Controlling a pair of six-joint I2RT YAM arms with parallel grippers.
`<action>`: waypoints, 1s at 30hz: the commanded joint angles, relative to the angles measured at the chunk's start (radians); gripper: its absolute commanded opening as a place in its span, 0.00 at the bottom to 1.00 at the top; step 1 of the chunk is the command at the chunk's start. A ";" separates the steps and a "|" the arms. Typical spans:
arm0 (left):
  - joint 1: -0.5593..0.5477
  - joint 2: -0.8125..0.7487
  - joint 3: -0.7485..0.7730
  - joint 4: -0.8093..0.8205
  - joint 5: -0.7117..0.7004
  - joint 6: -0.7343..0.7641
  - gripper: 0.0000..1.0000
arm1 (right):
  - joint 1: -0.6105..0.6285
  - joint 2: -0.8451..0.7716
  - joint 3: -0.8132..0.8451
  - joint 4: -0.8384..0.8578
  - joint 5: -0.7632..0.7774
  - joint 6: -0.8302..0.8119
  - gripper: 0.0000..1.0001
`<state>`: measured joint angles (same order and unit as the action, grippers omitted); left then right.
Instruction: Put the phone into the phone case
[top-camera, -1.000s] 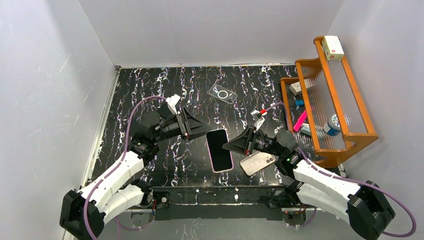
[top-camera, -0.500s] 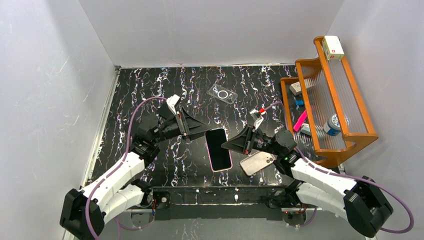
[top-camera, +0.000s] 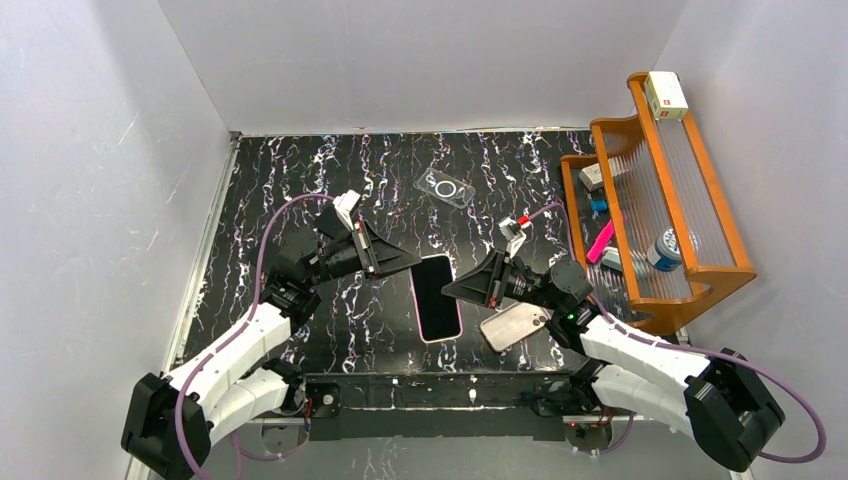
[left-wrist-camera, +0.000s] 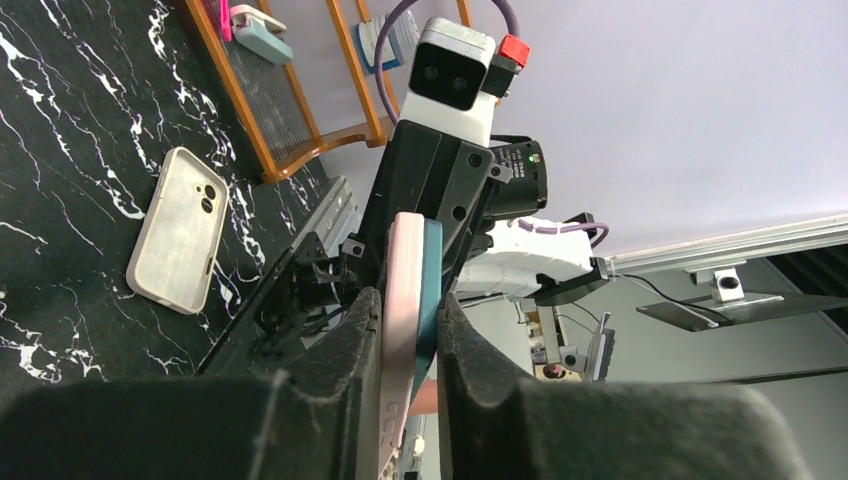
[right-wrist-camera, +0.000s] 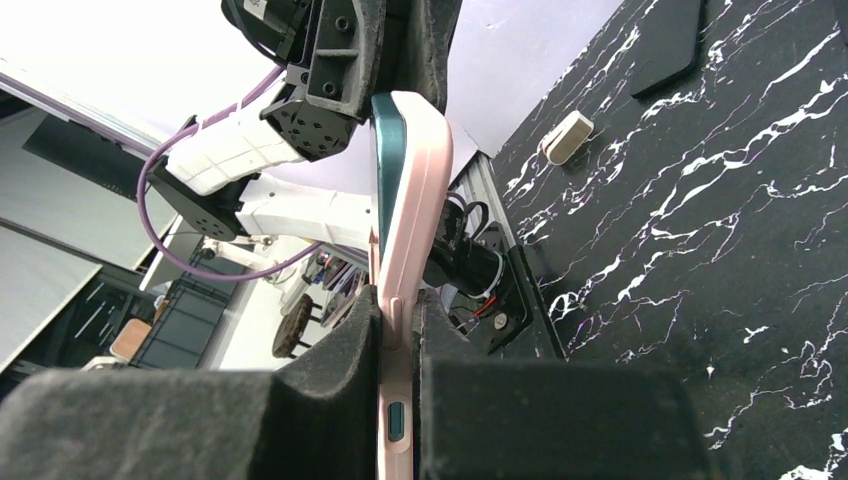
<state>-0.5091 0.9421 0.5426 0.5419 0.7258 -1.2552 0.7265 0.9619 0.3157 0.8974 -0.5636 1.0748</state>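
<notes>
Progress: late. The phone (top-camera: 437, 298) is already partly in the pink case. We see it screen-up in the middle of the table (top-camera: 300, 190), near the front edge, with a pink rim showing along its sides. It spans the gap between the two arms.

Two other cases are in view. A pale case (top-camera: 514, 326) lies flat on the table just right of the phone, under the right arm, with its camera cut-out visible. A clear case (top-camera: 445, 187) with a ring mark lies well apart toward the far side. Neither is meant; we judge the pink one to be the case, being around the phone.

Left gripper (top-camera: 413, 265): reaches in from the left and low, fingers closed together on the phone's far-left edge. The left wrist view shows a pad on either face of the phone, pressed tight.

Right gripper (top-camera: 448, 291): reaches in from the right and clamps the phone's right edge. Its own wrist view shows the pink rim pinched between both pads.

Both arms are stretched inward, wrists rolled, fingers pointing at one another across the phone. The phone looks raised off the table, though we cannot be sure from above.

Left to do: press the phone fully into the pink case. The wooden rack (top-camera: 700, 250) at right is not involved.
</notes>
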 joint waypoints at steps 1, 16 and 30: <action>-0.003 0.005 0.003 0.010 0.050 0.028 0.00 | 0.001 -0.014 0.027 0.047 0.031 -0.020 0.18; -0.003 -0.027 0.033 -0.047 0.022 0.014 0.40 | 0.002 0.064 0.076 0.168 -0.002 0.012 0.01; -0.003 -0.033 0.019 -0.057 -0.021 0.055 0.36 | 0.002 0.069 0.081 0.167 0.028 0.000 0.04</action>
<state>-0.5098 0.9066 0.5438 0.4835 0.6910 -1.2407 0.7265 1.0370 0.3367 0.9646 -0.5671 1.0740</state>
